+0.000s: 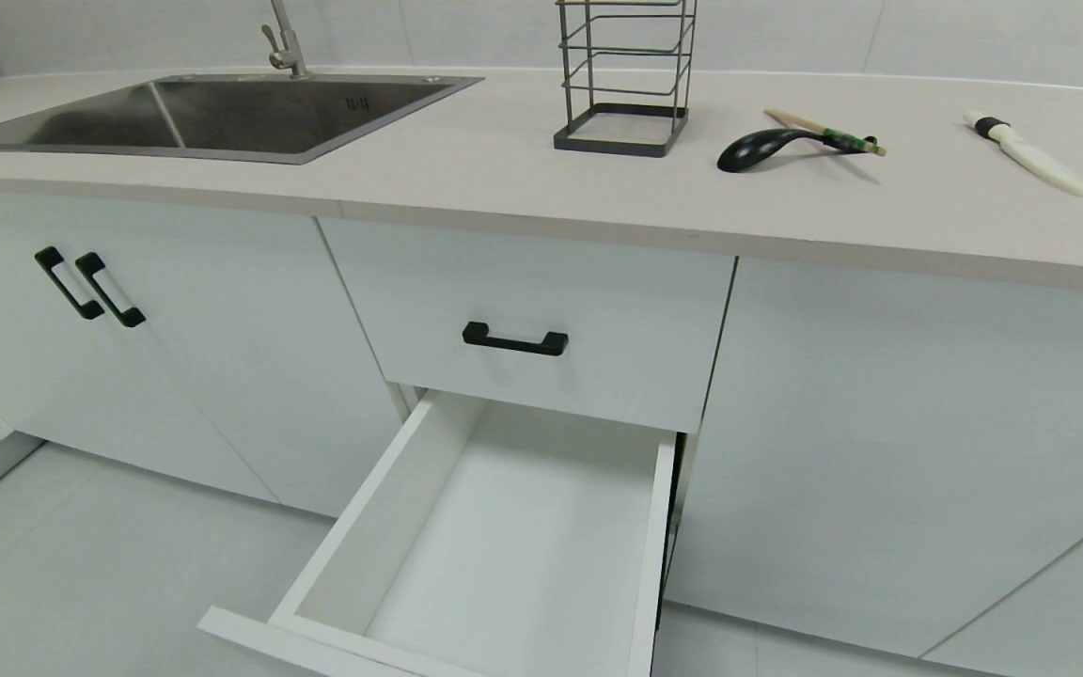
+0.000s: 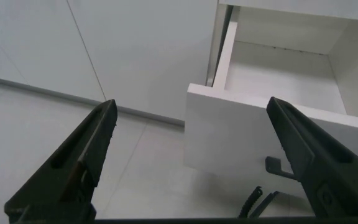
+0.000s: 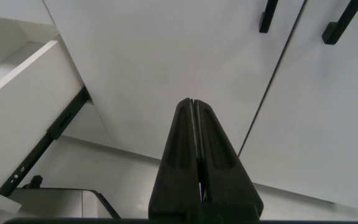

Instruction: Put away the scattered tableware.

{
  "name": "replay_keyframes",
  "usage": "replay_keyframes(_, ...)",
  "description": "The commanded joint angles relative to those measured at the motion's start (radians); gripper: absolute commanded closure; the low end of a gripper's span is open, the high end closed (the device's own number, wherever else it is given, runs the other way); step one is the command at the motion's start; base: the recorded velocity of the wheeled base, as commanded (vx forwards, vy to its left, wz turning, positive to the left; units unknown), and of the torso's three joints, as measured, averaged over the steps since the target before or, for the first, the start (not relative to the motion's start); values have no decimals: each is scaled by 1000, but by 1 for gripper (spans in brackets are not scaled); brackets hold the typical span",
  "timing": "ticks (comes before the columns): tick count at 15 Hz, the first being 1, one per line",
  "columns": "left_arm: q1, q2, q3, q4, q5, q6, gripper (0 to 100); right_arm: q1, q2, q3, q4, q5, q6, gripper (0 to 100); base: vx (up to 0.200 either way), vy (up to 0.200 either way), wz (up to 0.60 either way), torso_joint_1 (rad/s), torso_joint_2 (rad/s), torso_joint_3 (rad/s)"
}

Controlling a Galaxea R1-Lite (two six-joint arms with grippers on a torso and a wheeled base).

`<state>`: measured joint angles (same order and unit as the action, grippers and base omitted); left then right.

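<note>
A black spoon [image 1: 767,148] lies on the beige countertop [image 1: 466,160], with a wooden chopstick [image 1: 824,131] across its handle. Farther right rests a white-handled knife [image 1: 1026,152]. A dark wire utensil rack [image 1: 624,80] stands near the counter's middle. Below it the lower drawer [image 1: 494,536] is pulled out and bare inside. My left gripper [image 2: 191,118] hangs open low in front of that drawer's front panel [image 2: 241,140]. Beside the white cabinet doors [image 3: 229,74], my right gripper [image 3: 194,109] is shut with nothing in it.
A steel sink [image 1: 203,115] with a tap [image 1: 286,42] fills the counter's left. The upper drawer [image 1: 541,320] is closed, with a black handle [image 1: 515,340]. Cabinet doors with black handles [image 1: 90,287] flank the drawers. Pale floor tiles [image 1: 81,564] spread below.
</note>
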<state>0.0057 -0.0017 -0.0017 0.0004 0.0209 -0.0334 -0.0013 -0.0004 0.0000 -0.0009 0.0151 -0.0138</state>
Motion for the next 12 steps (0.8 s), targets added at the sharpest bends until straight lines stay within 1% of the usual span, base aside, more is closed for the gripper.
replay_keyframes(1,0,2,0,0,1,0,0,1,0,0,-1,0,-2,100,0,0,0,0,0,0)
replay_keyframes(2,0,2,0,0,1,0,0,1,0,0,-1,2,-3,100,0,0,0,0,0,0)
replay_keyframes(4,0,2,0,0,1,0,0,1,0,0,-1,2,-3,100,0,0,0,120,-166,-32)
replay_keyframes(8,0,2,0,0,1,0,0,1,0,0,-1,6,-15,100,0,0,0,238,-108,-128)
replay_keyframes(9,0,2,0,0,1,0,0,1,0,0,-1,6,-15,100,0,0,0,256,-461,-271)
replay_keyframes(12,0,2,0,0,1,0,0,1,0,0,-1,8,-17,100,0,0,0,194,-676,-198)
